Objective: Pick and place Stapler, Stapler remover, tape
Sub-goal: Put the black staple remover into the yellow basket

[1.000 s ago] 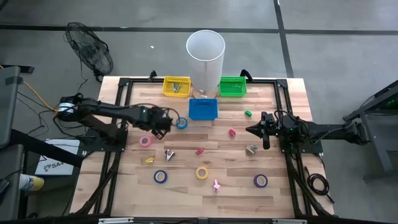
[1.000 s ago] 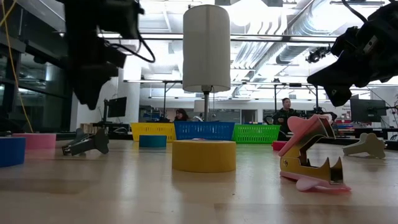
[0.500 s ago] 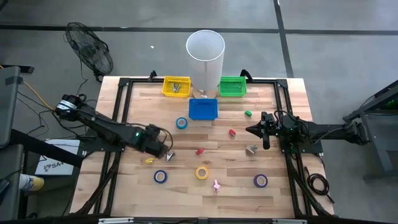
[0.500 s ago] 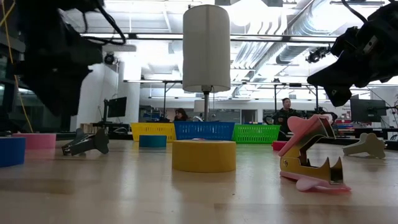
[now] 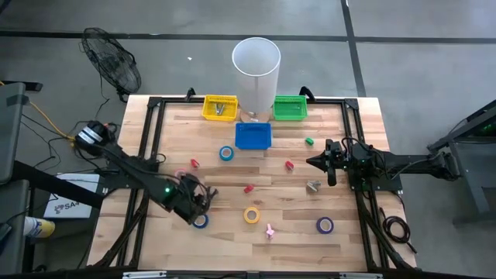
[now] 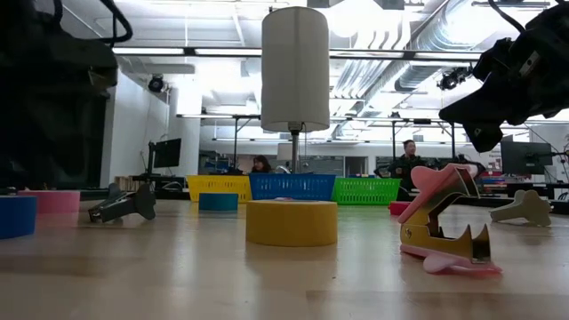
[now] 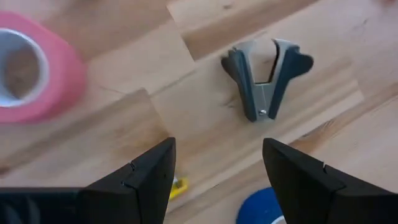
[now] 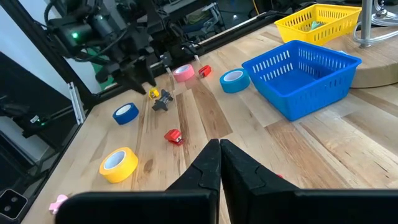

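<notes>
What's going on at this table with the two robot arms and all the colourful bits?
The robot is sorting small office items into baskets. The left gripper is open and holds nothing; it hovers low over the wooden table above a grey staple remover, with a pink tape roll and a blue tape roll close by. The right gripper is shut, empty and waits at the table's right side. Yellow, blue and green baskets stand at the far edge.

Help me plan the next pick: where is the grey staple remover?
In the left wrist view the grey staple remover lies on the wood just ahead of the open left gripper, between the pink tape and blue tape.
</notes>
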Robot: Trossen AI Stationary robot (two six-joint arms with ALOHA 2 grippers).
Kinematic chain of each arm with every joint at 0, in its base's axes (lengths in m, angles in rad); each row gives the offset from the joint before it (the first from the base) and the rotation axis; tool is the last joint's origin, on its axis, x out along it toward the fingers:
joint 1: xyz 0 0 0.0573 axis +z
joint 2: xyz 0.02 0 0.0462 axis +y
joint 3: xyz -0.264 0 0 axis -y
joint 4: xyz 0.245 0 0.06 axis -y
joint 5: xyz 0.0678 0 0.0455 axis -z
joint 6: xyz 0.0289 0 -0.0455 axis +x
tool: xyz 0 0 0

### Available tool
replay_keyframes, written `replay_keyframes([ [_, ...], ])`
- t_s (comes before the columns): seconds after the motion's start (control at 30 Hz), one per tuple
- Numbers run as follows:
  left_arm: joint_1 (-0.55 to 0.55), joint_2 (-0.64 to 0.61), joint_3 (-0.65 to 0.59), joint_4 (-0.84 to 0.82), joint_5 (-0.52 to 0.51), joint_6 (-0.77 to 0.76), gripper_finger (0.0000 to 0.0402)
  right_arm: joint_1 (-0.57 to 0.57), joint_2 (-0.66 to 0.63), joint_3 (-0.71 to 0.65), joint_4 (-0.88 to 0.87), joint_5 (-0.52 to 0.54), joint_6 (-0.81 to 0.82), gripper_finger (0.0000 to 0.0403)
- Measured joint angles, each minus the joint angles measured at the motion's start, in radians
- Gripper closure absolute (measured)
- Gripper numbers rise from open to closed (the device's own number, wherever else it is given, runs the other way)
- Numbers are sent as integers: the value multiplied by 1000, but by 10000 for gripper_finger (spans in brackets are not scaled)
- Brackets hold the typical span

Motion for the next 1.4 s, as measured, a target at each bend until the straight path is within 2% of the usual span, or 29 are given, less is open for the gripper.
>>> replay_keyframes([
  [0.2,-4,90,0,127,-22,1,167,0,-1,0,0,0,0,403],
  [0.37,-2,147,0,153,-26,-4,167,0,-1,0,0,0,0,403],
  [0.87,-3,182,2,183,-81,-16,167,0,0,0,0,0,0,403],
  [1.4,11,289,102,109,-140,-15,167,0,0,0,0,0,0,403],
])
